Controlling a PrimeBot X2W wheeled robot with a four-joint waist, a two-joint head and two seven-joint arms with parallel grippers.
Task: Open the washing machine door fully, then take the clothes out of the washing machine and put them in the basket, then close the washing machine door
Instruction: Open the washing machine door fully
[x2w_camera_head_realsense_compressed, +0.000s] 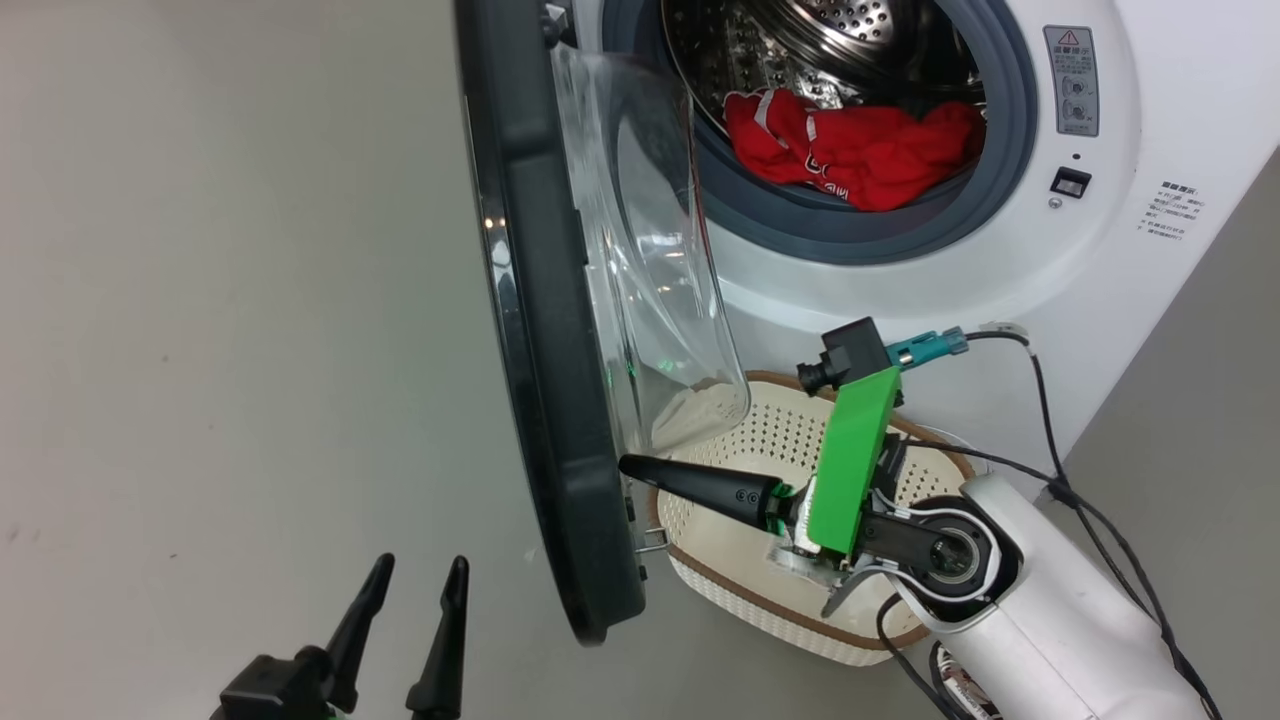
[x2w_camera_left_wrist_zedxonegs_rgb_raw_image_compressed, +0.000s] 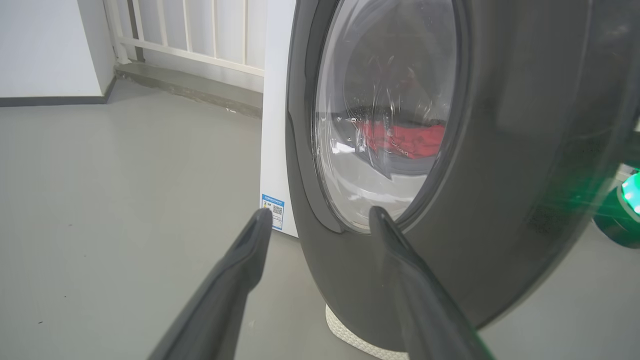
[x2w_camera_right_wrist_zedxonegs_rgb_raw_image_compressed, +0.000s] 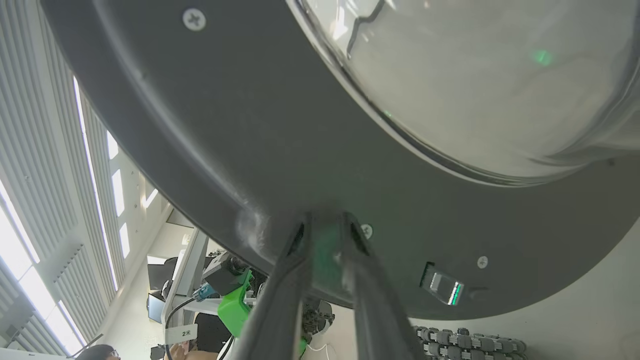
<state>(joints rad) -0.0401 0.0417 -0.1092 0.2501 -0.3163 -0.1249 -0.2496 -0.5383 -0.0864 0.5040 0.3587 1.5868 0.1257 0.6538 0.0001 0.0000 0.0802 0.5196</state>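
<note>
The washing machine door (x2w_camera_head_realsense_compressed: 560, 400) stands swung out from the white washing machine (x2w_camera_head_realsense_compressed: 1000, 280), its edge toward me and its clear dome (x2w_camera_head_realsense_compressed: 640, 250) facing the drum. Red clothes (x2w_camera_head_realsense_compressed: 860, 150) lie at the drum's mouth and show through the glass (x2w_camera_left_wrist_zedxonegs_rgb_raw_image_compressed: 400, 140). The cream basket (x2w_camera_head_realsense_compressed: 760, 440) sits on the floor under the opening. My right gripper (x2w_camera_head_realsense_compressed: 630, 465) reaches over the basket, tips on the door's inner rim (x2w_camera_right_wrist_zedxonegs_rgb_raw_image_compressed: 250, 125), fingers nearly together (x2w_camera_right_wrist_zedxonegs_rgb_raw_image_compressed: 327, 220) with nothing between them. My left gripper (x2w_camera_head_realsense_compressed: 420, 565) is open and empty, low before the door's outer face (x2w_camera_left_wrist_zedxonegs_rgb_raw_image_compressed: 500, 150).
Black cables (x2w_camera_head_realsense_compressed: 1040, 420) trail from my right arm past the basket. Grey floor (x2w_camera_head_realsense_compressed: 200, 300) spreads left of the door. A white railing (x2w_camera_left_wrist_zedxonegs_rgb_raw_image_compressed: 200, 30) runs behind the machine. The door's latch hook (x2w_camera_head_realsense_compressed: 650, 545) sticks out near the basket rim. A person (x2w_camera_right_wrist_zedxonegs_rgb_raw_image_compressed: 100, 352) shows far off.
</note>
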